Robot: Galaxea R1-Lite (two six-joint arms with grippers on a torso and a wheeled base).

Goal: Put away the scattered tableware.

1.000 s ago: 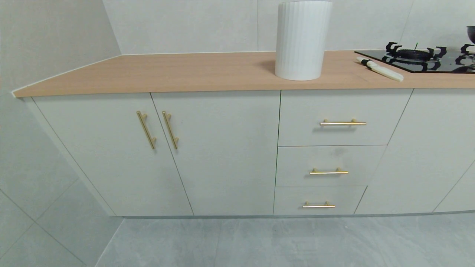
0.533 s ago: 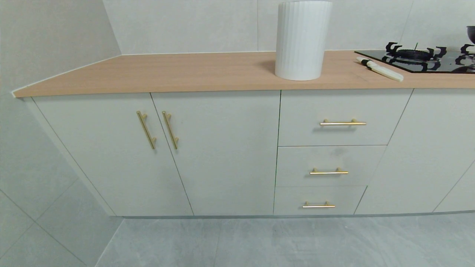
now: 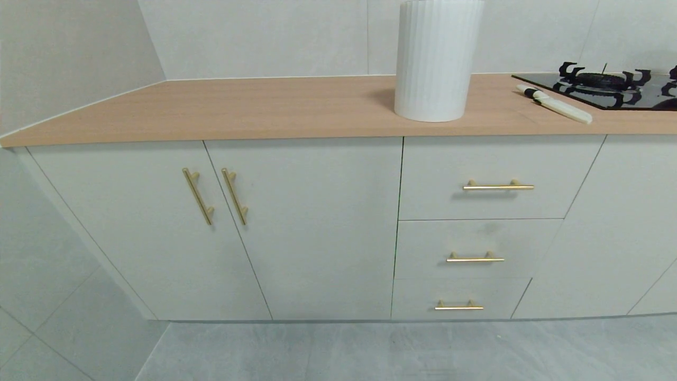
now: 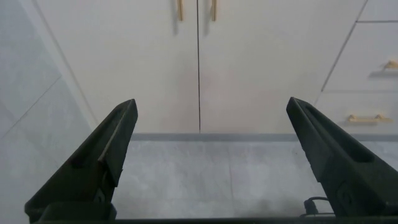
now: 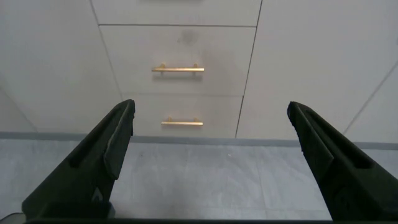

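Task's thing: slim cream-coloured knife with a black band [image 3: 554,103], lying flat and diagonal on the light wooden bench [image 3: 264,106]. It is just beside the near corner of the black glass hob [image 3: 603,87] and to the right of the tall white ribbed cylinder container [image 3: 438,61], apart from it.

Handling, as a judgement: light, stiff, smooth-skinned and likely slippery. It sits low on the bench, so a top-down pinch across the cream body near its middle looks best, closing across the narrow width. Which end is the blade I cannot tell, so treat both ends as sharp. The ribbed container looks like the likely holder; it is tall and could tip if knocked.

Left end effector [image 4: 210,109]: fingers wide apart, nothing between them, held low and facing the pale grey double cabinet doors [image 4: 199,56]. Right end effector [image 5: 210,107]: fingers also wide apart and empty, held low and facing the lower grey drawers with gold bar handles [image 5: 178,70]. Both are well apart from the knife.

Change: the whole head view has shifted. Bench, container, knife and handles all sit a bit lower and look slightly nearer, so the camera moved, not the things. Knife, container and hob keep the same layout.
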